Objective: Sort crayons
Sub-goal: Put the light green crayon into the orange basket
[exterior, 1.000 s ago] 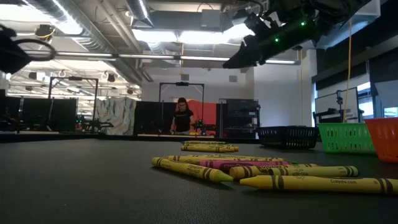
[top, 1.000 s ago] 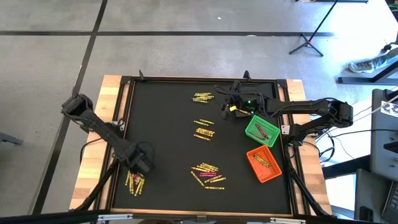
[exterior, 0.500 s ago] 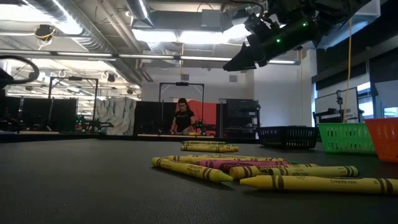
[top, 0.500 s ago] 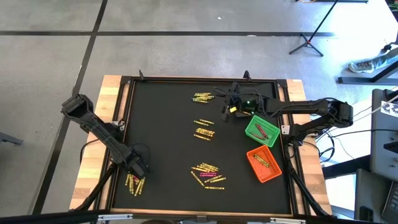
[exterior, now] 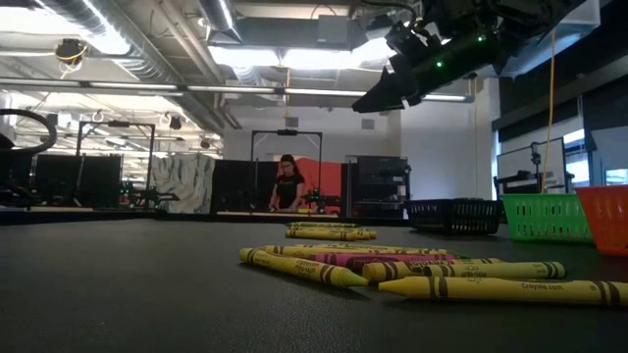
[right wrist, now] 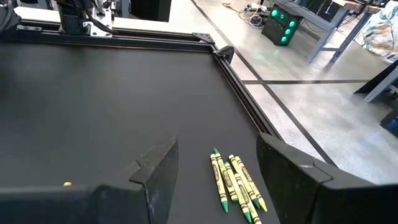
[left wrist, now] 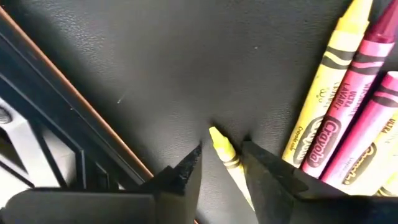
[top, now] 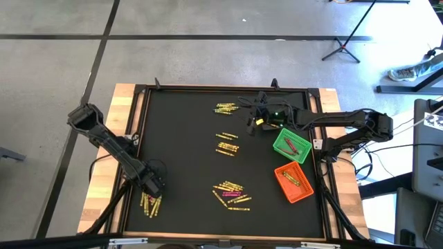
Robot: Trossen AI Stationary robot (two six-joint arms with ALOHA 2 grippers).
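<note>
The left gripper [left wrist: 221, 165] sits low on the mat [top: 187, 159] with one crayon [left wrist: 224, 151] between its fingers and more crayons [left wrist: 348, 112] just beside. Under the raised right gripper [right wrist: 214, 168] lies another cluster [right wrist: 236, 180].

Yellow and magenta crayons [top: 232, 192] lie on the black mat [top: 187, 152] near green [top: 291, 145] and orange bins [top: 293, 182].

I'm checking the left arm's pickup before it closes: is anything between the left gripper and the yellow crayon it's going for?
Nothing visible. The left gripper is down at the mat and the yellow crayon already lies between its fingers. The neighbouring crayons lie off to one side, outside them.
</note>
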